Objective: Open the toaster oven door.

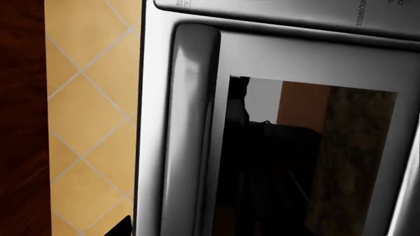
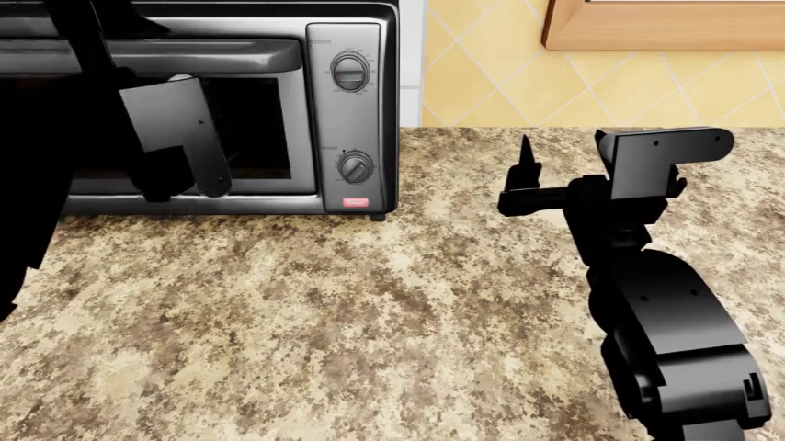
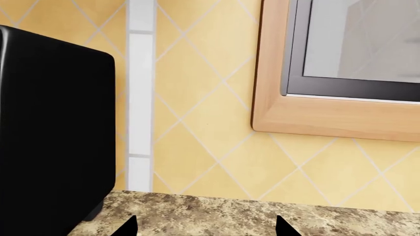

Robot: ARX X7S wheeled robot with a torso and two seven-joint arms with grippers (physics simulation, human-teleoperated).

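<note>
The toaster oven [image 2: 366,110] stands at the back left of the counter, with two knobs and a red button on its right panel. Its door [image 2: 260,124] looks shut, and the bar handle [image 2: 245,57] runs along its top edge. In the left wrist view the door [image 1: 308,162] fills the right part of the frame, with the handle [image 1: 190,132] close up. My left gripper [image 1: 203,230] is open astride the handle. One fingertip [image 1: 122,227] shows beside the handle and the other is lost against the dark glass. In the head view the left gripper [image 2: 92,50] is near the middle of the handle's visible part. My right gripper [image 2: 516,179] is open and empty above the counter.
The speckled granite counter [image 2: 307,312] spreads in front of the oven. A yellow tiled wall [image 2: 479,64] and a wooden-framed cabinet [image 2: 663,32] are behind. The right wrist view shows the oven's dark side [image 3: 52,123], the right gripper [image 3: 204,228] and a framed panel [image 3: 328,113].
</note>
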